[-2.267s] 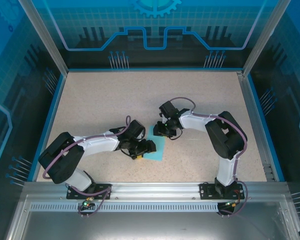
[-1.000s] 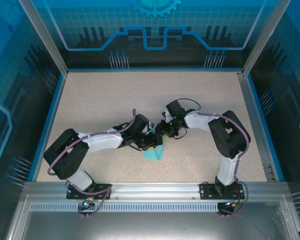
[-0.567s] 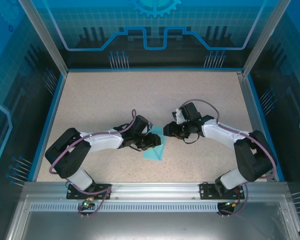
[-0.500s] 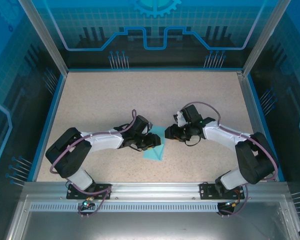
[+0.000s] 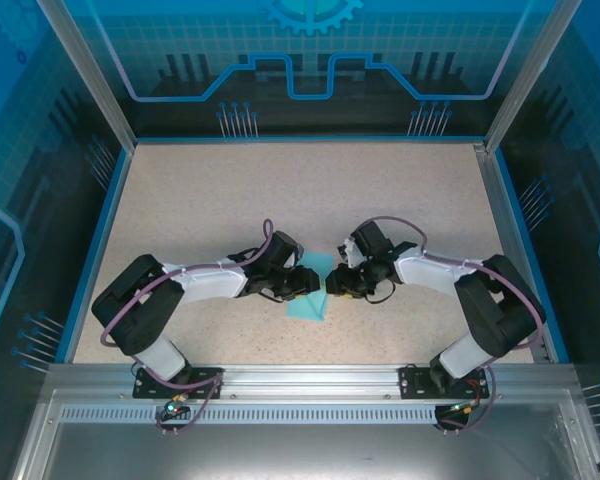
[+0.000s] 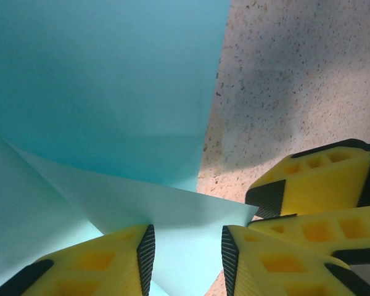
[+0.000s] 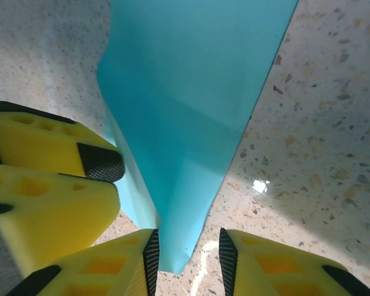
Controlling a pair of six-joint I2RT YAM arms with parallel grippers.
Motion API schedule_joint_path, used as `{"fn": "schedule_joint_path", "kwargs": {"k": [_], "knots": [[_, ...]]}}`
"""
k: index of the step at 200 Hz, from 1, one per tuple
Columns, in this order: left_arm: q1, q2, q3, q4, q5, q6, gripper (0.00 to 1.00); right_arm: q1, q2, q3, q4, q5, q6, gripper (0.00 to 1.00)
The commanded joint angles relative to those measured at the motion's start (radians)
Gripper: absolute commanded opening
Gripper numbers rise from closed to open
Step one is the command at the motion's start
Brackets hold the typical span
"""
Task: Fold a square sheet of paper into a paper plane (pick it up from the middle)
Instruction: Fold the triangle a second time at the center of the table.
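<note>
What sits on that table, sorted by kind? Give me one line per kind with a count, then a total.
Square sheet of paper, light cyan, partly folded: 1
Grippers with yellow fingers: 2, the left gripper and the right gripper
Total: 3

The table [image 5: 210, 190] has a pale beige top flecked with dark specks, a blue rim along its left, far and right sides and a metal rail at the near edge. On it, a little nearer than the middle, lies the square sheet of paper [image 5: 308, 306], light cyan and plain. The sheet is folded over on itself. A paler layer lies low against the speckled surface, a deeper cyan flap rises above it along a crease, and a soft shadow falls on the table beside it.
</note>
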Motion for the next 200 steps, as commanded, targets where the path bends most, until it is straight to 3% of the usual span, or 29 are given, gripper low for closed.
{"fn": "schedule_joint_path", "kwargs": {"k": [1, 66, 132, 200], "knots": [[0.007, -0.005, -0.021, 0.001, -0.016, -0.012, 0.36, 0.018, 0.03, 0.03, 0.038, -0.05, -0.014, 0.34], [0.007, -0.007, -0.021, -0.001, -0.016, -0.009, 0.34, 0.018, 0.009, 0.016, 0.075, -0.051, -0.001, 0.34], [0.006, -0.021, -0.021, -0.006, -0.012, -0.012, 0.33, 0.018, 0.053, 0.03, 0.079, -0.033, 0.001, 0.11], [0.009, -0.096, -0.053, 0.063, 0.069, -0.02, 0.33, 0.02, 0.106, 0.074, 0.041, -0.001, -0.052, 0.08]]}}
